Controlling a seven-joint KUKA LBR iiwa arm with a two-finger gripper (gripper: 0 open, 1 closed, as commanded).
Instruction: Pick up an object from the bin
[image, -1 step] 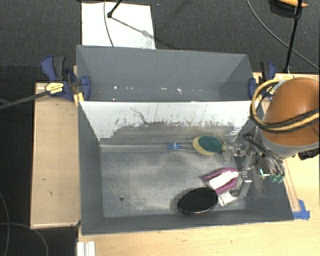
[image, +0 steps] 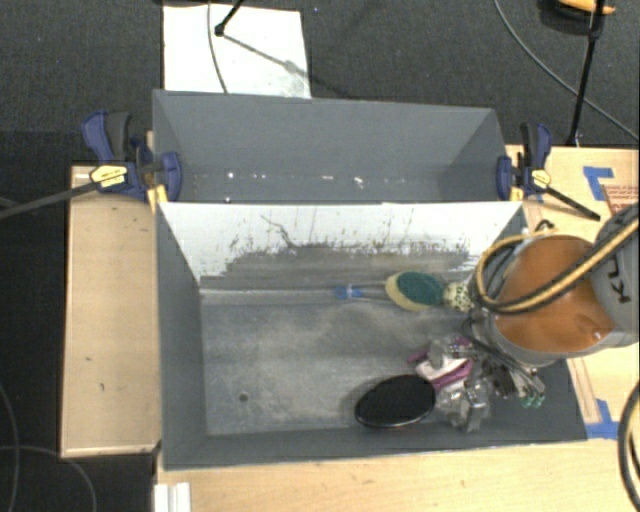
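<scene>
camera view: gripper (image: 466, 393), grip state unclear, sits just beside the black oval disc (image: 395, 402).

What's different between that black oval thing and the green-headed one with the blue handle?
The black oval is dark, flat and handleless; the green-headed brush has a thin blue handle. The black oval lies by the front wall, the green-headed brush along the back wall. Both rest on the floor of the bin, right of middle.

Grey bin (image: 260, 370) floor holds a black oval disc (image: 396, 402), a teal brush (image: 415, 290), perhaps pink packaging (image: 445, 368).
</scene>
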